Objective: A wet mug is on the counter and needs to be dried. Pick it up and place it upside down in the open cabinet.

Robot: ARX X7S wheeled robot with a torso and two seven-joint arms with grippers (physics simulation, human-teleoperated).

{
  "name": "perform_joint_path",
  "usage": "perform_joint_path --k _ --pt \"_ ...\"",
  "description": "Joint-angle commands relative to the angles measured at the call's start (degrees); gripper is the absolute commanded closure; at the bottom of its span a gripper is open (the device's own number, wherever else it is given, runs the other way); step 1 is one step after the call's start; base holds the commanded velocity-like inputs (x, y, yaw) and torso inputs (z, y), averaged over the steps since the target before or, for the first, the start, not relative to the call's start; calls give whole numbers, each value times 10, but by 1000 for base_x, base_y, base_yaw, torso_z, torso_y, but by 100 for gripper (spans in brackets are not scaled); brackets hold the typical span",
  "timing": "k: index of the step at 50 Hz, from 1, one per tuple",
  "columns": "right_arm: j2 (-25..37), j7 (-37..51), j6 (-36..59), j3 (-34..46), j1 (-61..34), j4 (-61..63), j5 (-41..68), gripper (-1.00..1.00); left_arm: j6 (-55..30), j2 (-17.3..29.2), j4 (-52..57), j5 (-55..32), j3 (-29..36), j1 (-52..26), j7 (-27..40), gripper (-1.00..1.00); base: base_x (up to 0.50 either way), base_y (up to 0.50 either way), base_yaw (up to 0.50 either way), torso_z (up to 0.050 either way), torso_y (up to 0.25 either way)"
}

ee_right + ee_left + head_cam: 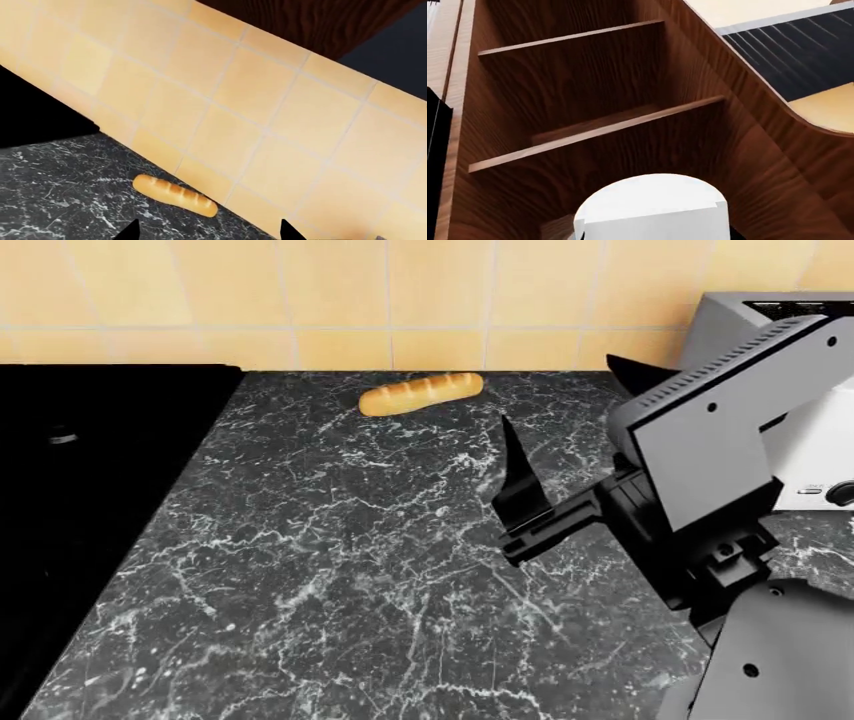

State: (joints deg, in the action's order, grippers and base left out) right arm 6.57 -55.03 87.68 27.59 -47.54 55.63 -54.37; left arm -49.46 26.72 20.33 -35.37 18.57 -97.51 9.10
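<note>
In the left wrist view only the rounded white end of the mug (650,210) shows, at the bottom centre of the frame and cut off by the lower edge; its handle is not seen. The left tool itself is hidden below the frame but for its dark tips on either side of the mug, so I cannot tell if it grasps the mug or is released. Above the mug the open wooden cabinet (694,75) fills the frame, with two shelves (594,132) crossing it. In the head view the mug does not appear; the dark marble surface (334,580) carries a bread roll (420,393) at the upper centre, near the tiled wall. The right tool (514,490) hangs over the surface at centre right, its two dark tips apart and released, grasping nothing. A white toaster (827,475) at the right edge is mostly hidden behind this arm.
</note>
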Motion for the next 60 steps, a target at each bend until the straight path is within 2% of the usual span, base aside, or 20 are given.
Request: perform_joint_path --k 1,13,23,41,54,57,60 --pt "-19 -12 -9 -11 10 -1 -24 -100 3 -12 -53 37 35 -47 -9 100 0 0 0 0 0" --pt "-20 -17 -21 -15 17 -1 -34 -100 36 -48 -151 66 53 -114 -26 100 0 0 0 1 1" --pt "-19 -26 -18 -11 20 4 -47 -100 85 -88 -277 86 53 -183 -47 100 0 0 0 0 0" --pt "-25 -34 -28 -14 23 2 -55 -100 184 -154 -531 125 64 -289 -90 100 0 0 0 0 1" --pt "-26 -30 -48 -34 39 4 -42 -100 291 -212 -776 151 62 -369 -123 100 0 0 0 0 0" --pt "-28 -23 -59 -43 50 5 -32 -100 296 -223 -800 185 29 -375 -132 100 0 0 0 0 0" --pt "-29 -21 -63 -45 54 6 -29 -100 286 -238 -818 259 -48 -375 -145 100 0 0 0 0 0"
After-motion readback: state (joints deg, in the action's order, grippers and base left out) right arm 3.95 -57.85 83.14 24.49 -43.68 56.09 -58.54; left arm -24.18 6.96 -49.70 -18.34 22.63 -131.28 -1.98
